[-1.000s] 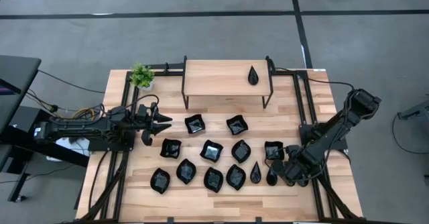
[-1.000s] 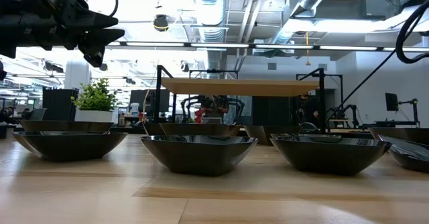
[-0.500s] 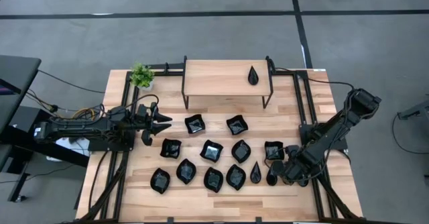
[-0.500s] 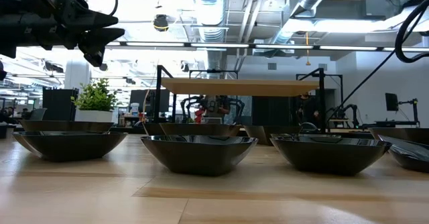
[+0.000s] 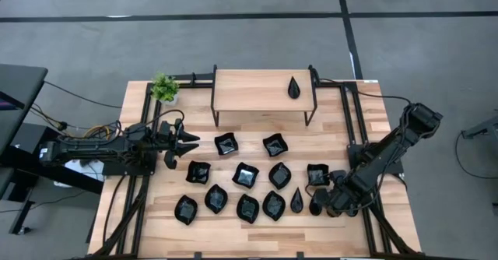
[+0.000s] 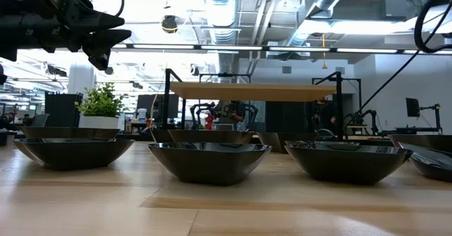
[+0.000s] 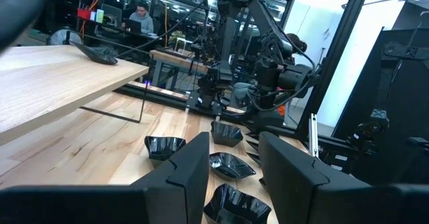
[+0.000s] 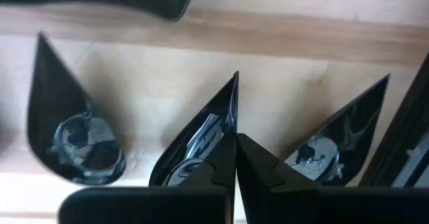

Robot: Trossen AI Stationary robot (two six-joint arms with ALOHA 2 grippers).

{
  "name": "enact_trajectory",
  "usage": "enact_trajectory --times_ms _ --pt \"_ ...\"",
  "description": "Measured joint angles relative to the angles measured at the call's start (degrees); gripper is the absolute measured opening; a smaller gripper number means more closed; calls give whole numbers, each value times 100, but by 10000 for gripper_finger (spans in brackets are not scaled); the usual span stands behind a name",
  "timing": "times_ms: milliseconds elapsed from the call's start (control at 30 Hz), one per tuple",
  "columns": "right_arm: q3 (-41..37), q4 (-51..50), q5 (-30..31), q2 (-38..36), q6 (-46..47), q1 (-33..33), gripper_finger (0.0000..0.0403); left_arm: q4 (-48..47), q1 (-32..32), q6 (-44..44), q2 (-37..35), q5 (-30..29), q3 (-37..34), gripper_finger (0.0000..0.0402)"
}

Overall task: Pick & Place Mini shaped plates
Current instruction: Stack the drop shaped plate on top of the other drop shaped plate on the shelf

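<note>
Several glossy black mini shaped plates [image 5: 245, 174] rest on their bases in rows on the wooden table. One teardrop plate [image 5: 293, 87] lies on the raised wooden shelf. My right gripper [image 5: 323, 203] is low over the near right end of the rows, shut on a teardrop plate [image 8: 201, 137]. Another teardrop plate [image 8: 67, 130] lies beside it, and a third dark pointed shape [image 8: 335, 137] shows on the other side. My left gripper [image 5: 189, 142] waits open above the table's left side, clear of the plates. My right gripper pinches the teardrop plate by one long side of its rim [image 8: 232, 113], which runs straight into the gap where the two fingers meet. The fingers point down at it from above. Whether the plate is lifted clear of the table I cannot tell.
A small green plant [image 5: 164, 87] stands at the far left corner beside the shelf [image 5: 249, 96], which stands on black legs across the far middle. Black rails [image 5: 352, 120] run along both table sides. A square plate [image 5: 317, 174] sits just beyond my right gripper.
My right gripper has crept a little toward the table's left, closer over the teardrop plates. The plates on the table and my left arm have kept still.
</note>
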Motion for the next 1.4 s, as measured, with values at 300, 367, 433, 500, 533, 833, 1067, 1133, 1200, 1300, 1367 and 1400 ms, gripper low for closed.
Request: enact_trajectory --times_ms 300,367,433,500,533,833,1067,1133,1200,1300,1367,1400 --pt "862 -255 29 -396 -634 -2 1 35 -1 1 1 0 0 132" --pt "1101 -265 419 -573 -973 -1 1 37 0 2 -1 0 1 132" --pt "1312 -251 1059 -782 -1382 -40 1 39 -1 7 1 0 0 132" --pt "1462 -269 1795 -998 -1950 -133 0 39 0 9 1 0 -1 132" --pt "1528 -261 2156 -1114 -2235 -210 0 40 -1 9 0 0 0 132" --pt "1703 -236 3321 -2227 -5283 -1572 0 43 -1 20 1 0 -1 132" --pt "1703 180 3356 -2824 -8069 -2990 0 44 0 20 -1 0 -1 132" --pt "1703 478 3376 -2904 -8872 -3336 0 44 0 20 1 0 1 132" --pt "1703 857 3293 -2940 -9741 -3634 0 44 -1 20 1 0 0 132" --pt "1701 1460 3184 -2925 -10963 -3952 0 46 -1 17 1 0 0 132" --pt "1700 1921 3188 -2915 -11681 -4110 0 47 -1 17 0 0 -1 132" --pt "1700 2116 3188 -2910 -11974 -4181 0 46 -1 17 1 0 1 132"
